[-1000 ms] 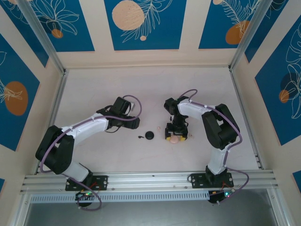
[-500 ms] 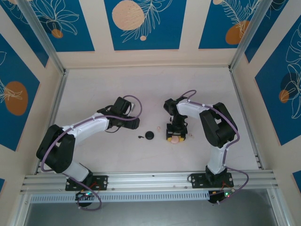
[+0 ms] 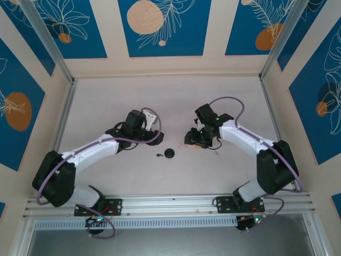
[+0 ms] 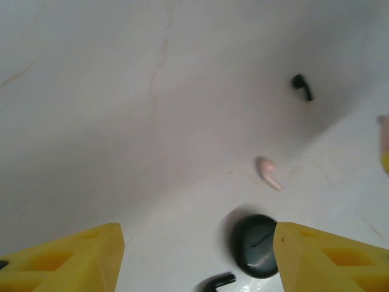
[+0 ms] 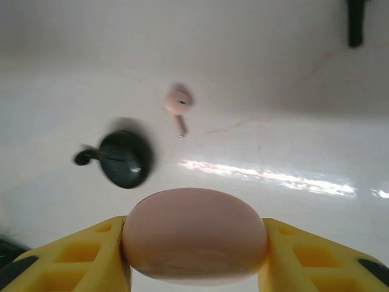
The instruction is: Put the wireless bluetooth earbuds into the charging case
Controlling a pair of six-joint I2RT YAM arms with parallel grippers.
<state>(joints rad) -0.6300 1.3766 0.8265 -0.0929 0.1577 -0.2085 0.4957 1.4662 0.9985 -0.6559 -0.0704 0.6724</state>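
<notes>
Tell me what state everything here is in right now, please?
Charging case: closed, lying on the table, unheld.
Near earbud: outside the case, lying right beside it.
Far earbud: outside the case, lying apart.
Pink earbud: loose on the table.
Pink puck: clamped in the right end effector.
Left end effector: open, empty.
Right end effector: shut on the pink puck.

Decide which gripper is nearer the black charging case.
Left. The left gripper sits just beyond the charging case, slightly to its left; the right gripper, clamped on a pink case, is farther off to its right.
</notes>
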